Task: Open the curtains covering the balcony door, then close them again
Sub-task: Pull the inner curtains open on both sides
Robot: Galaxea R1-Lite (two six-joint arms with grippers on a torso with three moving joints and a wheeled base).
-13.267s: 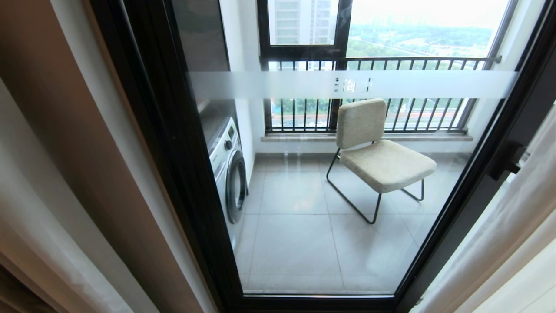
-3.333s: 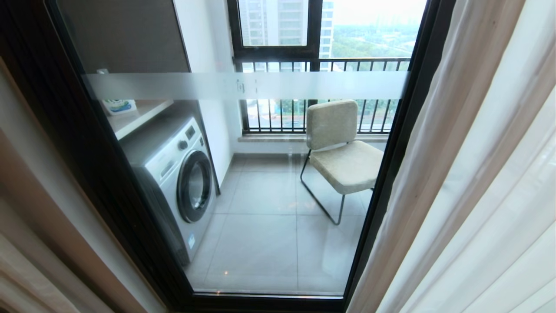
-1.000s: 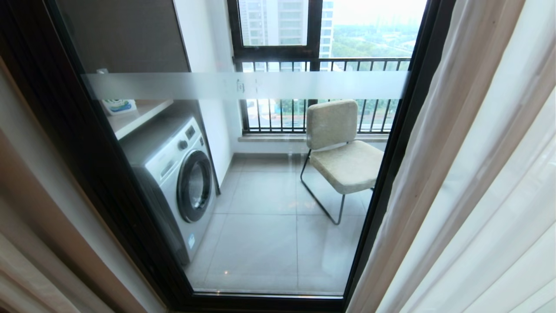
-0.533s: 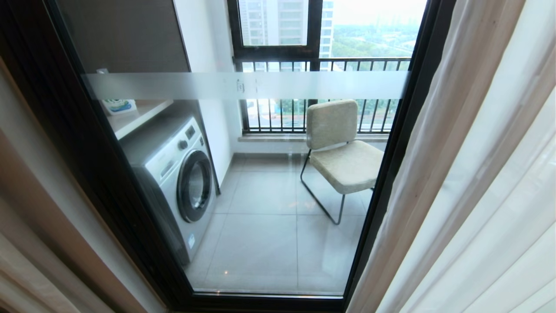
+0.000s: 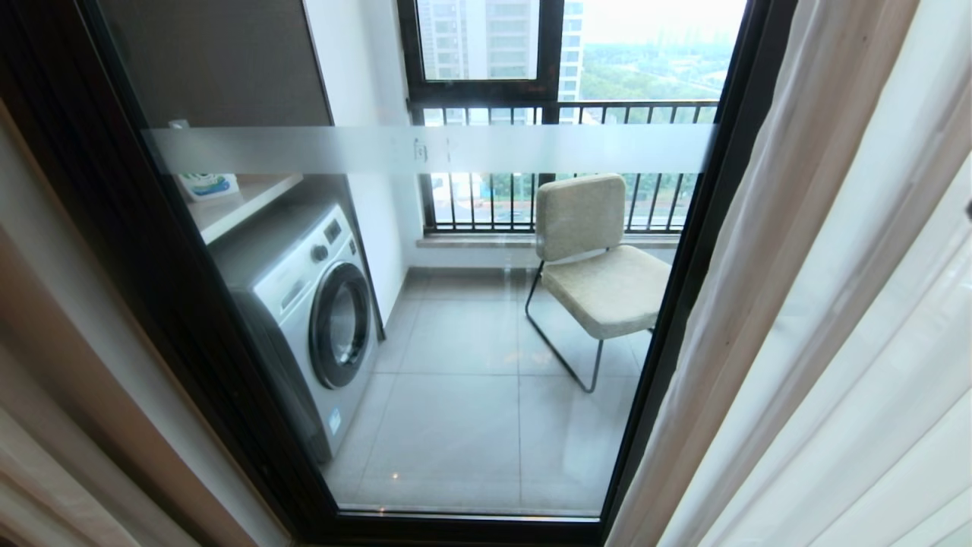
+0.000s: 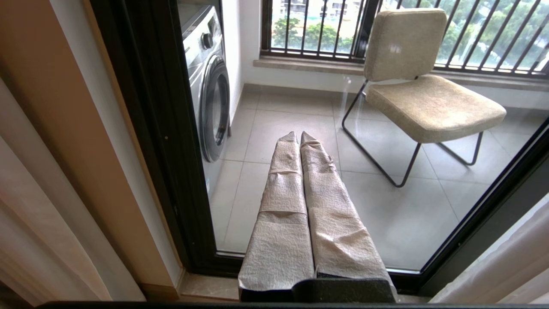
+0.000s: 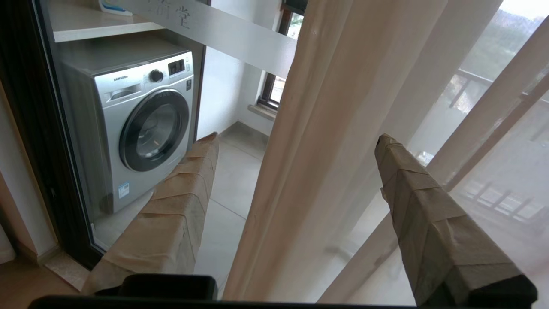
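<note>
Right gripper (image 7: 296,141) spread wide before curtains (image 7: 326,128), left gripper (image 6: 297,137) pressed together, balcony door (image 5: 456,319) frame cut off.

Daylit tiled balcony: washing machine (image 5: 304,304), beige chair (image 5: 600,273).

You see the curtains (image 5: 767,251) as matt woven cream cloth over thin sheer white. The balcony door (image 5: 486,319) is smooth glossy glass with a frosted band, framed in black metal. Crinkled tan paper tape wraps both hands' fingers (image 7: 433,223). The chair (image 5: 600,273) wears nubby beige fabric.
</note>
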